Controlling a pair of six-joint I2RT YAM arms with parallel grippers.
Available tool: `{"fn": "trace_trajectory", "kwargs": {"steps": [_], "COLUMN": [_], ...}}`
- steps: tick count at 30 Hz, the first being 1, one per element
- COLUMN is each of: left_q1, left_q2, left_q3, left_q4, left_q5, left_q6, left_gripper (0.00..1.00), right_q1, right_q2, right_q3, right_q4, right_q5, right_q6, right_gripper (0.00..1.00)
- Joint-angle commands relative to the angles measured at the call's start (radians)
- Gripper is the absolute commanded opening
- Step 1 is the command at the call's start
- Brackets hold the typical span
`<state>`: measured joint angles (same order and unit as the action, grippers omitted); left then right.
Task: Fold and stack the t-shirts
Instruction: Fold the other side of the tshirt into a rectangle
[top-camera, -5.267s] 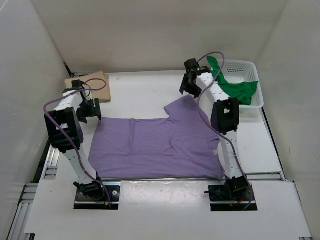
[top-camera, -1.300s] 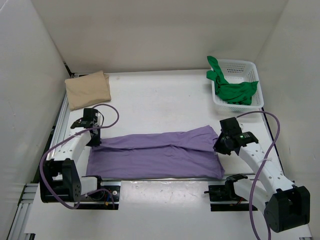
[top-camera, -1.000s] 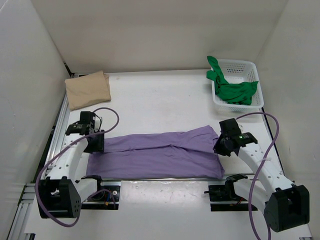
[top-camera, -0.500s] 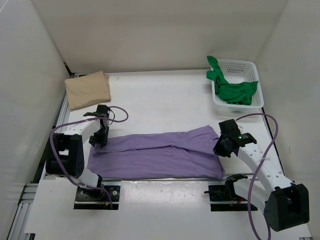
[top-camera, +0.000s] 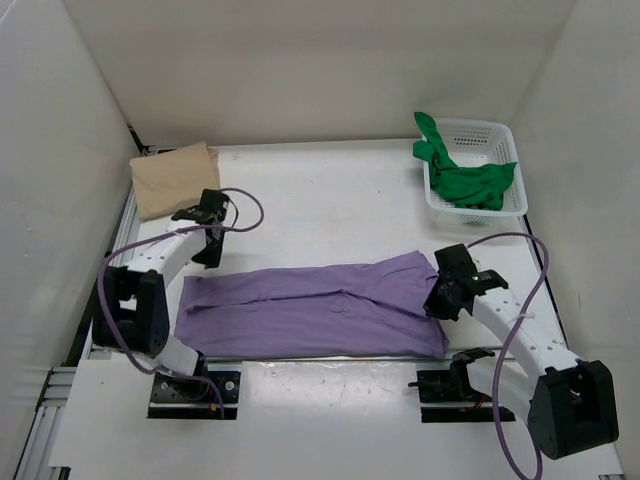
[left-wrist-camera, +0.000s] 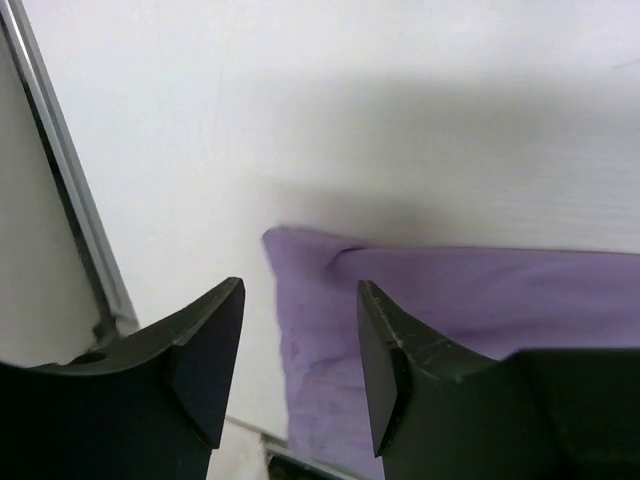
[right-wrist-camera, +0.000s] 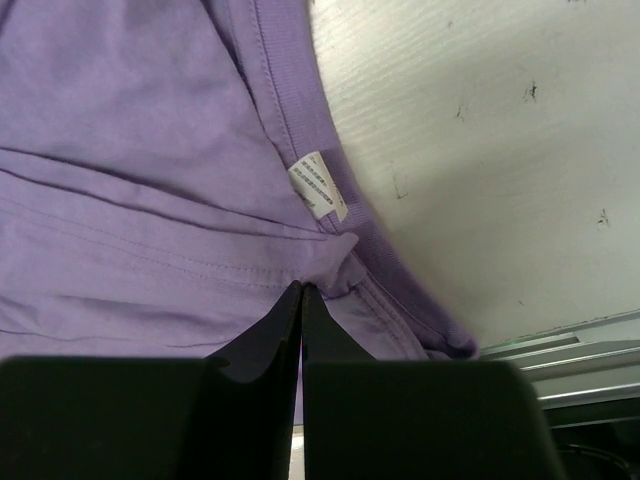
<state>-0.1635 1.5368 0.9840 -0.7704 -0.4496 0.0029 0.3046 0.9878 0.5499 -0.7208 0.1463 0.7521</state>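
Purple t-shirt (top-camera: 310, 310) lies near-centre on counter (top-camera: 320, 200), folded lengthwise into a band. R pincer (right-wrist-camera: 301, 290) fully closed, pinching cloth by the neck label, prob. anchoring that end. L pincer (left-wrist-camera: 300, 315) part open, empty, above shirt's far-left corner. Tan t-shirt (top-camera: 175, 178) folded far left, likely stack base. Green t-shirt (top-camera: 470, 182) in basket (top-camera: 497, 130), far right.

One tan t-shirt (top-camera: 176, 178), one purple t-shirt (top-camera: 310, 310), apparently one bunched green t-shirt (top-camera: 470, 183), one basket (top-camera: 495, 135), two arms (top-camera: 160, 262) (top-camera: 512, 325).
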Motion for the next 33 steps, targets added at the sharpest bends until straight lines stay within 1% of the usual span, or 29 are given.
{"fn": "trace_trajectory", "kwargs": {"steps": [1,2,3,4,5,6,7,8,9,10,11,12,13,15,16,17,19,25,28,33], "left_q1": [-0.118,-0.163,-0.260,-0.312,-0.364,-0.466,-0.513,-0.557,-0.624,-0.649,-0.668,-0.685,-0.708,-0.726,-0.741,-0.742,-0.763,-0.781,-0.781,-0.781], "left_q2": [-0.128,-0.129,-0.094,-0.055,0.035,0.080,0.124,0.169,0.259,0.305,0.353,0.444,0.488,0.602,0.630,0.652,0.692,0.738,0.749,0.770], "left_q3": [0.135,0.177,0.279,0.333,0.387,0.480,0.526,0.573,0.617,0.712,0.761,0.807,0.890,0.965,1.020,1.041,1.053,1.065,1.039,1.015], "left_q4": [0.020,-0.003,-0.030,-0.062,-0.114,-0.130,-0.141,-0.141,-0.141,-0.141,-0.141,-0.141,-0.141,-0.141,-0.141,-0.141,-0.132,-0.109,-0.109,-0.109], "left_q5": [0.023,0.108,0.144,0.178,0.248,0.291,0.339,0.436,0.486,0.535,0.584,0.664,0.690,0.727,0.736,0.749,0.790,0.790,0.790,0.799], "left_q6": [-0.003,-0.003,-0.003,-0.003,-0.003,-0.003,-0.003,-0.003,-0.003,-0.003,-0.003,-0.003,-0.003,-0.003,-0.003,-0.003,-0.003,-0.003,-0.003,-0.003], "left_gripper": [0.60,0.60,0.60,0.60,0.60,0.60,0.60,0.60,0.60,0.60,0.60,0.60,0.60,0.59,0.59,0.59,0.59,0.59,0.56,0.56], "right_q1": [0.005,0.005,0.005,0.005,0.005,0.005,0.005,0.005,0.005,0.005,0.005,0.005,0.005,-0.004,-0.004,-0.004,-0.013,-0.013,-0.013,-0.013], "right_q2": [0.002,0.012,0.021,0.022,0.044,0.045,0.057,0.057,0.066,0.066,0.066,0.066,0.066,0.066,0.066,0.057,0.046,0.026,0.017,0.017], "right_q3": [-0.013,-0.022,-0.022,-0.022,-0.022,-0.033,-0.033,-0.033,-0.045,-0.045,-0.057,-0.057,-0.067,-0.076,-0.085,-0.097,-0.110,-0.134,-0.134,-0.134], "right_q4": [0.027,0.027,0.027,0.027,0.038,0.038,0.049,0.060,0.060,0.060,0.069,0.069,0.069,0.069,0.069,0.069,0.069,0.069,0.069,0.060], "right_q5": [-0.014,-0.014,-0.014,-0.014,-0.014,-0.014,-0.014,-0.023,-0.024,-0.024,-0.024,-0.024,-0.024,-0.024,-0.034,-0.034,-0.034,-0.034,-0.034,-0.034], "right_q6": [0.007,0.007,0.007,0.007,0.007,0.007,0.007,0.019,0.033,0.033,0.049,0.064,0.064,0.087,0.087,0.102,0.121,0.121,0.121,0.121], "right_gripper": [0.00,0.00,0.00,0.00,0.00,0.00,0.00,0.00,0.00,0.00,0.00,0.00,0.00,0.00,0.00,0.00,0.00,0.00,0.00,0.00]}}
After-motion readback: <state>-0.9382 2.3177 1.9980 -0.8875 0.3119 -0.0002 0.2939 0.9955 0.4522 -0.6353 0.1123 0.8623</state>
